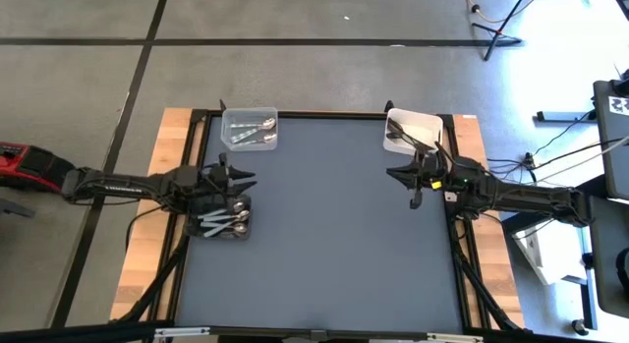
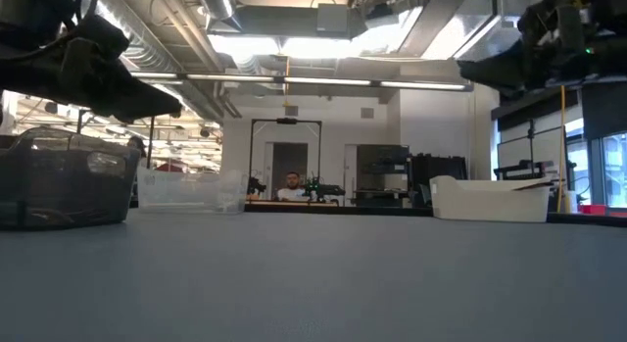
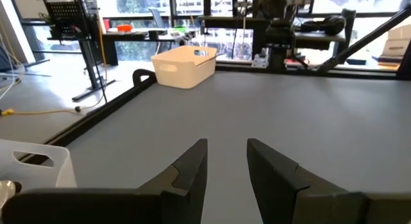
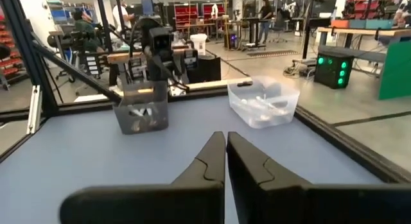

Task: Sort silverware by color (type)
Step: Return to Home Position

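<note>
Several light and dark pieces of silverware (image 1: pixel 224 221) lie in a dark bin (image 1: pixel 242 229) at the table's left. My left gripper (image 3: pixel 226 147) hangs open just above that bin's far side (image 1: pixel 246 176), pointing level toward the right, with nothing between its fingers. A clear bin (image 1: pixel 251 129) at the far left holds shiny spoons. A white bin (image 1: pixel 413 130) at the far right holds dark utensils. My right gripper (image 4: pixel 226 137) (image 1: pixel 395 173) is shut and empty, raised above the table near the white bin, pointing level toward the left.
Black rails (image 1: pixel 459 255) frame the grey table top (image 1: pixel 324 235), with wooden boards outside them. The middle and near part of the top holds no objects. People stand in the room beyond the table (image 4: pixel 122 9).
</note>
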